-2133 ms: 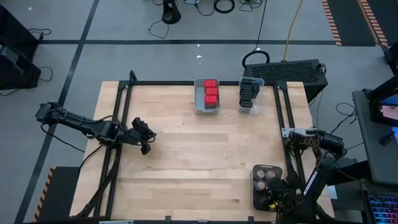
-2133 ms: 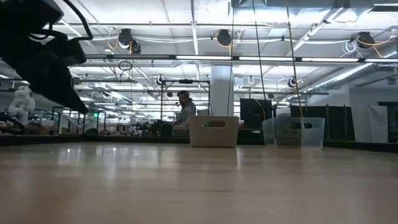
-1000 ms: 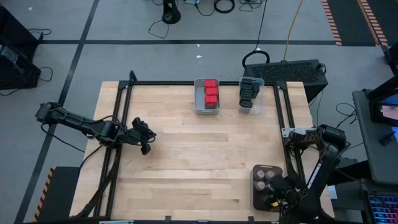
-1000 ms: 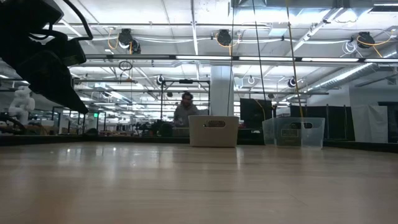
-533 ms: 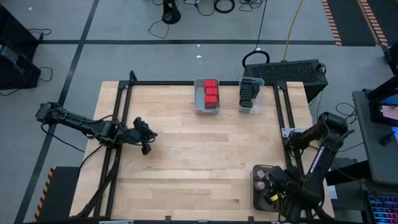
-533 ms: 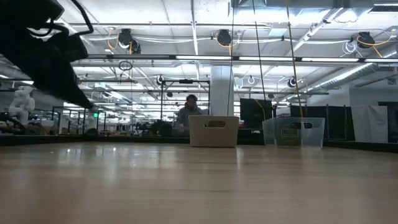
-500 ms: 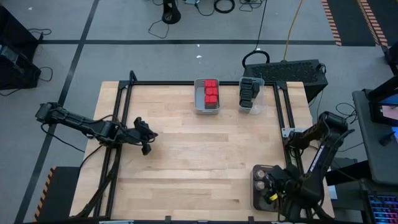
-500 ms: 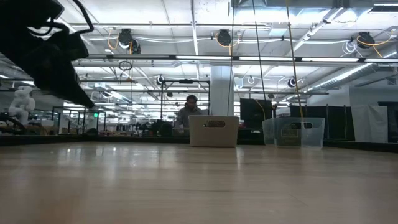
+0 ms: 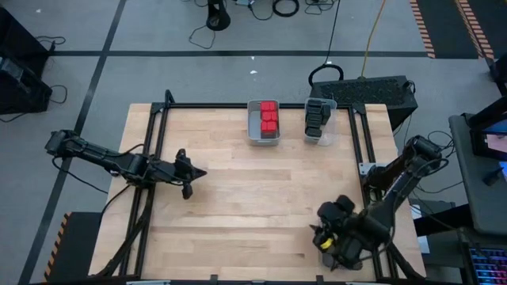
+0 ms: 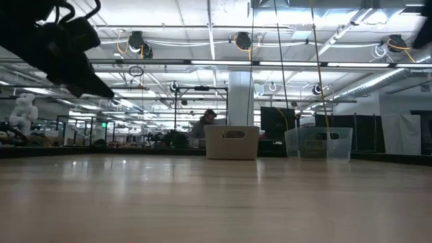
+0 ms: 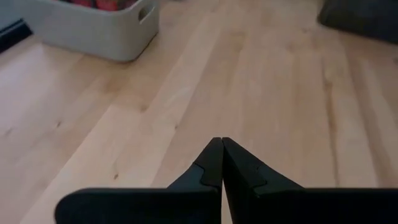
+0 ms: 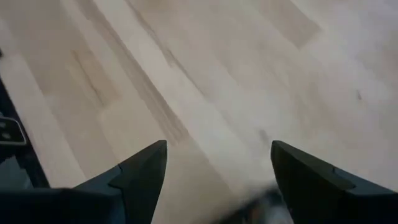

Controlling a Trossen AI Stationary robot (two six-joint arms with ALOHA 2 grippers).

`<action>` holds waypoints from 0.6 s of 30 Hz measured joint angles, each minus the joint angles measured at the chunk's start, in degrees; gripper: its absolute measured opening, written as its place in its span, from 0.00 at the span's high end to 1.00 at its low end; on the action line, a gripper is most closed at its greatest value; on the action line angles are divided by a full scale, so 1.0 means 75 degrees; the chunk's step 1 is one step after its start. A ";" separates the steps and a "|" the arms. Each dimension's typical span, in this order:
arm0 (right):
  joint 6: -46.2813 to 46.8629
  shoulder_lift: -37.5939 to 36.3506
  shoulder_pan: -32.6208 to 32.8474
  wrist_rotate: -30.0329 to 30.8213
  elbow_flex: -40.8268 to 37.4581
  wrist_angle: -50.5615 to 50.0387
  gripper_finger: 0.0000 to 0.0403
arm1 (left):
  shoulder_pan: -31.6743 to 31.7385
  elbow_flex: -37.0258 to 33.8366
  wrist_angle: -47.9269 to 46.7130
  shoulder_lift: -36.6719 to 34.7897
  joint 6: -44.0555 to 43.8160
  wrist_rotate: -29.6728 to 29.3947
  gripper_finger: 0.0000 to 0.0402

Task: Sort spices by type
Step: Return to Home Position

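Red-capped spices point(image 9: 268, 119) stand in the right part of a grey bin point(image 9: 253, 131) at the table's far edge. Black spices point(image 9: 316, 117) stand in a clear bin point(image 9: 321, 138) beside it. The round jars are hidden under my right arm. My right gripper point(image 9: 323, 235) hangs open above the near right corner, over bare wood point(image 12: 217, 146), with nothing between its fingers. My left gripper point(image 9: 194, 172) is shut and empty, raised above the table's left side point(image 11: 222, 142), and shows at the top left of the low view point(image 10: 74, 57).
A flat dark tray point(image 11: 367, 14) lies at the near right, mostly under my right arm. A black frame point(image 9: 238, 105) runs around the table. The wide middle of the wooden top point(image 9: 253, 190) holds nothing. A person point(image 10: 202, 125) sits far behind the table.
My right gripper has risen from the dark tray and gone toward the table's left and far side, turning about as it went, staying open and empty. My left gripper has tipped upward a little, still shut.
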 joint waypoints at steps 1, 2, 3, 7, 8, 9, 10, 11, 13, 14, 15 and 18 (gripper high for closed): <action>-0.0371 0.0000 -0.0138 0.0098 0.0002 0.0181 0.33 | -0.0014 0.0000 0.0104 0.0001 0.0026 0.0010 0.98; -0.0761 0.0000 -0.0295 0.0152 -0.0001 0.0395 0.33 | -0.0038 0.0000 0.0230 0.0003 0.0100 0.0016 0.98; -0.1162 0.0000 -0.0441 0.0192 0.0000 0.0618 0.33 | -0.0060 0.0000 0.0364 0.0003 0.0177 0.0024 0.98; -0.2823 0.0000 -0.1050 0.0321 0.0002 0.1512 0.34 | -0.0158 0.0000 0.0754 0.0003 0.0326 0.0030 0.98; -0.3241 0.0000 -0.1221 0.0307 0.0001 0.1766 0.35 | -0.0188 0.0000 0.0870 0.0001 0.0382 0.0030 0.98; -0.3710 0.0000 -0.1393 0.0301 0.0000 0.2054 0.36 | -0.0216 0.0000 0.0968 0.0000 0.0432 0.0030 0.98; -0.4208 0.0000 -0.1564 0.0289 0.0002 0.2377 0.37 | -0.0243 0.0000 0.1069 0.0003 0.0514 0.0030 0.98; -0.4697 0.0000 -0.1729 0.0263 0.0002 0.2696 0.38 | -0.0280 0.0000 0.1187 0.0003 0.0581 0.0030 0.98; -0.5711 0.0000 -0.2073 0.0131 0.0000 0.3364 0.40 | -0.0353 0.0000 0.1380 0.0000 0.0623 0.0030 0.98; -0.6148 0.0000 -0.2231 0.0004 0.0002 0.3692 0.41 | -0.0393 0.0000 0.1476 0.0003 0.0691 0.0030 0.98; -0.6586 0.0000 -0.2405 -0.0180 0.0001 0.4042 0.43 | -0.0436 0.0000 0.1587 0.0003 0.0802 0.0027 0.98; -0.7755 0.0000 -0.2872 -0.0776 0.0002 0.4889 0.46 | -0.0578 0.0000 0.1865 0.0000 0.1103 0.0029 0.98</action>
